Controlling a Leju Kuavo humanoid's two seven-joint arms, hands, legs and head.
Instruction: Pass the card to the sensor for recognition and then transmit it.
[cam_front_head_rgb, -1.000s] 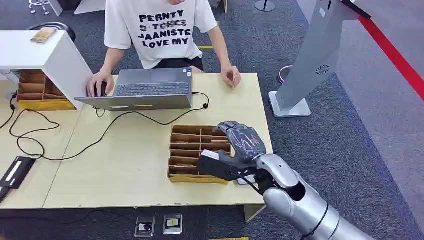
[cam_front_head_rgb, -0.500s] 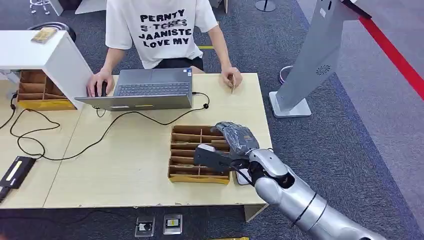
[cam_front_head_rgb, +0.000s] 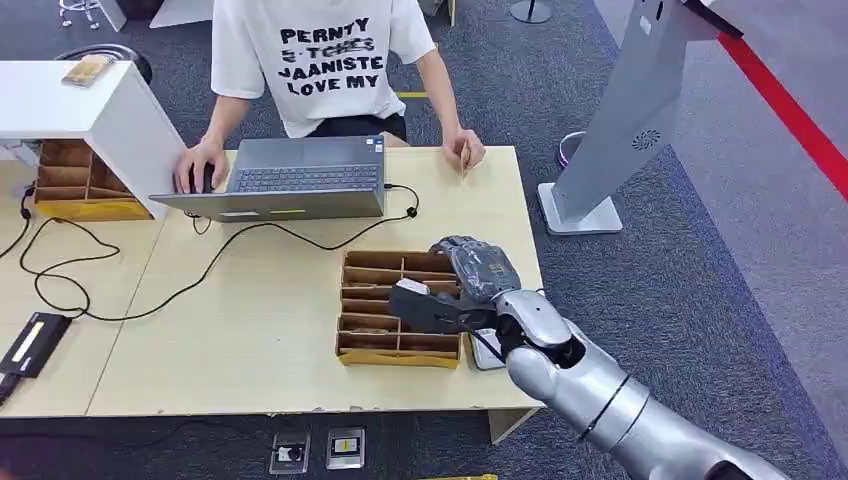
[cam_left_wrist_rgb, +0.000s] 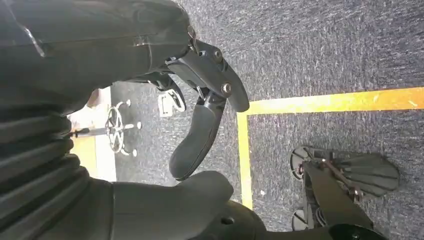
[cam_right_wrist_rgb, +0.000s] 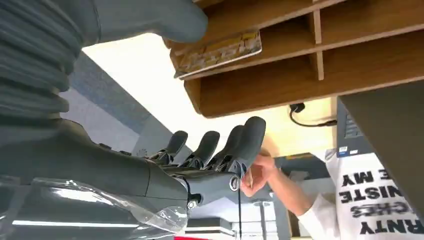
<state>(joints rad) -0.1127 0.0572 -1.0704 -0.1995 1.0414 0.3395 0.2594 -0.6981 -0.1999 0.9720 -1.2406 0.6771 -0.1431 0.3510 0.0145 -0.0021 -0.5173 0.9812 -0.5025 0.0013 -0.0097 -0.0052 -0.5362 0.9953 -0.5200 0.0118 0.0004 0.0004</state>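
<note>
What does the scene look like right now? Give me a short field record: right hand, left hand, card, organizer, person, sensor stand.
right hand: over the right end of the organizer, fingers apart, thumb stretched across the compartments, holding nothing visible
left hand: hanging over carpet with a yellow floor line, holding nothing
card: lying in an organizer compartment near the thumb
organizer: brown divided tray on the table
person: seated behind the laptop, one hand by it, the other holding a small card-like item
sensor stand: grey, on the floor to the table's right
</note>
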